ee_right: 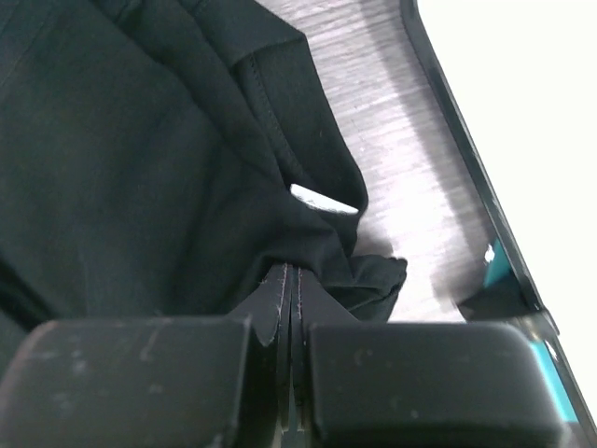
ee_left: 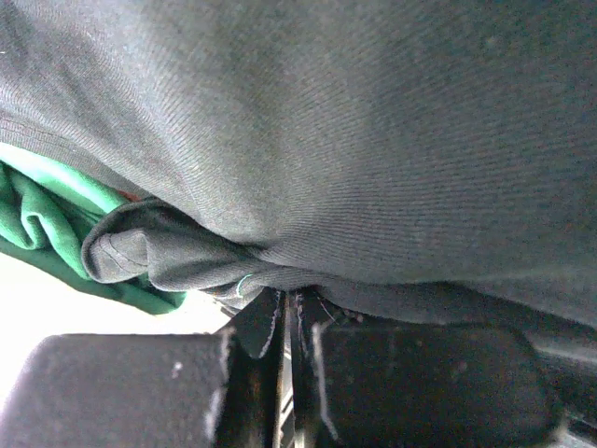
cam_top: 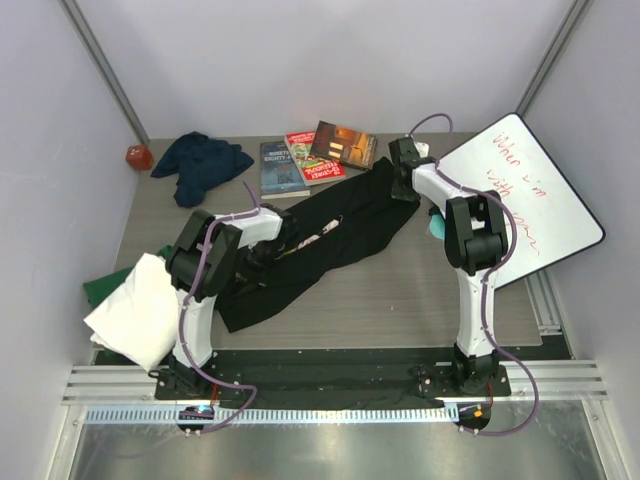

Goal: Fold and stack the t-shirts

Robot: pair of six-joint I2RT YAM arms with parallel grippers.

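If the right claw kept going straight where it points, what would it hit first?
The black t-shirt: the right gripper is shut on its edge, with more cloth bunched directly ahead. Beyond that probably the table, though depth is unclear.

place: lab cell | cues: panel walls (cam_top: pixel 330 60), aluminium rails (cam_top: pixel 110 385), whiteboard (cam_top: pixel 540 190)

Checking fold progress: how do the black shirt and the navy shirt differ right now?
Black shirt is stretched in a long diagonal band across the table; navy shirt sits bunched in a heap at the far left. Both arms' jaws are shut on the black shirt; neither touches the navy shirt. Black shirt covers more table than the navy. Shared: both dark, neither folded.
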